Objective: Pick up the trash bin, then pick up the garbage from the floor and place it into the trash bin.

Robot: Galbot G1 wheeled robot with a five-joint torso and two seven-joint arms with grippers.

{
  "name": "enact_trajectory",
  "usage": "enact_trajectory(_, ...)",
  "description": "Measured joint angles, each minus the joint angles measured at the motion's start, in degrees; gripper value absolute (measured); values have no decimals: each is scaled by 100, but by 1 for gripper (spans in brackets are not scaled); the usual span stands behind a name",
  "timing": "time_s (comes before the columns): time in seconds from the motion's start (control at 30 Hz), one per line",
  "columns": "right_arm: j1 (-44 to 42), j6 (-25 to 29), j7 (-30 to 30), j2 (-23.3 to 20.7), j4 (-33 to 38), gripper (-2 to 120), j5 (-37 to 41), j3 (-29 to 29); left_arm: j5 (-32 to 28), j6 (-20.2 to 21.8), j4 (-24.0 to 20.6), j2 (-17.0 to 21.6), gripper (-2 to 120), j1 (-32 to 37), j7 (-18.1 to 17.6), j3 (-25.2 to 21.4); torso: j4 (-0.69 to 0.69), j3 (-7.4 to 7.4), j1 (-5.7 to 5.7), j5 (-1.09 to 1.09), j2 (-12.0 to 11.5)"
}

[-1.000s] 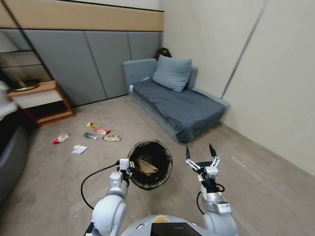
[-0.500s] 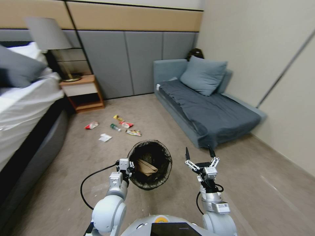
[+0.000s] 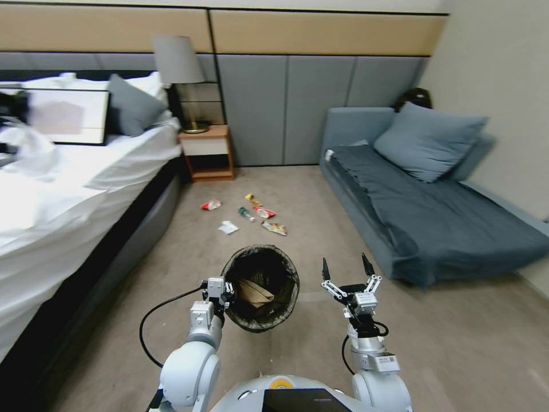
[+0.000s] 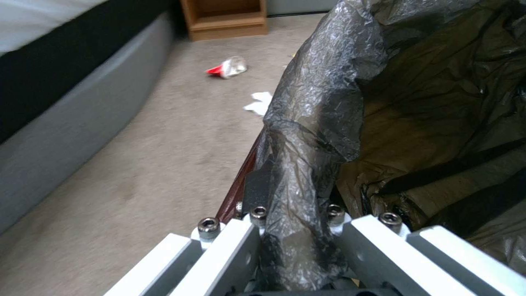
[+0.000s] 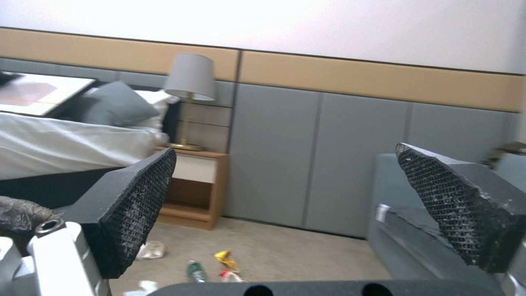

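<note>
1. The left gripper (image 3: 224, 293) was clamped on the near-left rim of the trash bin (image 3: 261, 286), pinching the dark bag folded over that rim, and held the bin off the floor in front of the robot's body, its mouth tilted toward the camera.
2. In the left wrist view the left gripper (image 4: 293, 224) showed its fingers closed on a crumpled fold of the bag, with the trash bin (image 4: 416, 123) lying just beyond them.
3. A piece of crumpled tan paper (image 3: 254, 292) lay inside the bin.
4. The right gripper (image 3: 345, 270) was raised just right of the bin, apart from it, its fingers spread wide and holding nothing; the right wrist view confirmed the wide gap (image 5: 307, 213).
5. The garbage (image 3: 246, 214) lay scattered on the carpet farther off, between the bed (image 3: 68, 189) on the left and the sofa (image 3: 434, 212) on the right, near the nightstand (image 3: 207, 151).
6. It included a red wrapper (image 3: 211, 204), a white paper scrap (image 3: 227, 228), a small green-labelled bottle (image 3: 246, 214) and yellow and red wrappers (image 3: 263, 212).
</note>
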Motion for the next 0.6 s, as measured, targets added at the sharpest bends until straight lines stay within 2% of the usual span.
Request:
enact_trajectory(0.17,-3,0,-16,0,10,100,-7,0,4,-43,17,0,0,-7,-2,10,-4,0,0,0,0)
enact_trajectory(0.6,-5,61,-26,0,16,100,2,0,10,-68,16,-1,0,-7,-8,10,-2,0,0,0,0)
